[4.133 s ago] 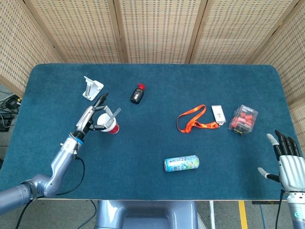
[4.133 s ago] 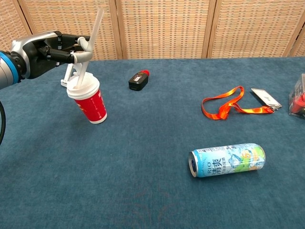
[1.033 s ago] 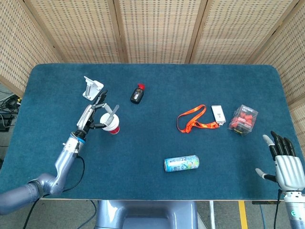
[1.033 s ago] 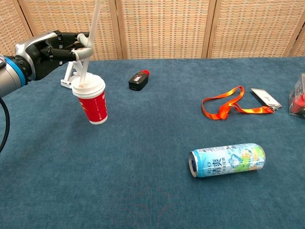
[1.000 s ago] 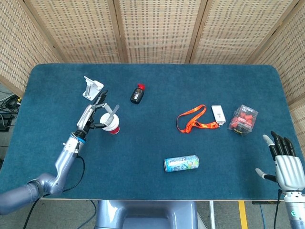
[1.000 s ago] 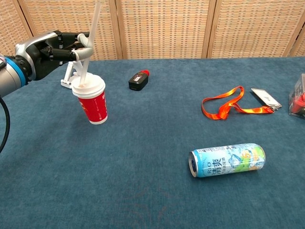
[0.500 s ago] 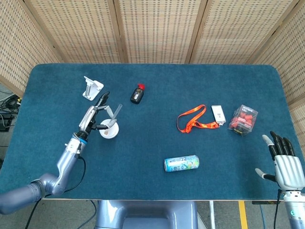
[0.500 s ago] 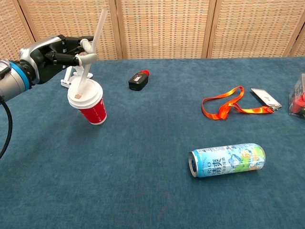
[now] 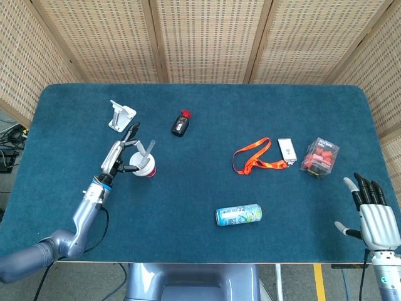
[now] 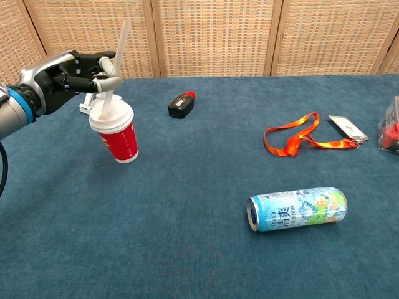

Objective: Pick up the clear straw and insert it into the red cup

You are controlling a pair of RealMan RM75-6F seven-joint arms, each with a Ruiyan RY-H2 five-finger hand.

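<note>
The red cup [image 10: 120, 138] [image 9: 145, 169] with a white lid stands slightly tilted on the blue table at the left. A clear straw [image 10: 116, 57] [image 9: 148, 148] runs down into its lid. My left hand [image 10: 72, 73] [image 9: 123, 155] pinches the straw just above the lid. At the table's near right corner my right hand [image 9: 373, 214] hovers with fingers spread and holds nothing; the chest view does not show it.
A white stand [image 9: 120, 115] and a black bottle with a red cap [image 9: 181, 123] lie behind the cup. An orange lanyard with a card [image 9: 259, 157], a clear box of red pieces [image 9: 320, 157] and a drink can on its side [image 9: 239, 214] occupy the right half.
The cup leaned toward me half a second ago and has swung back nearer upright, with the left hand and straw shifting slightly. The right hand stays put.
</note>
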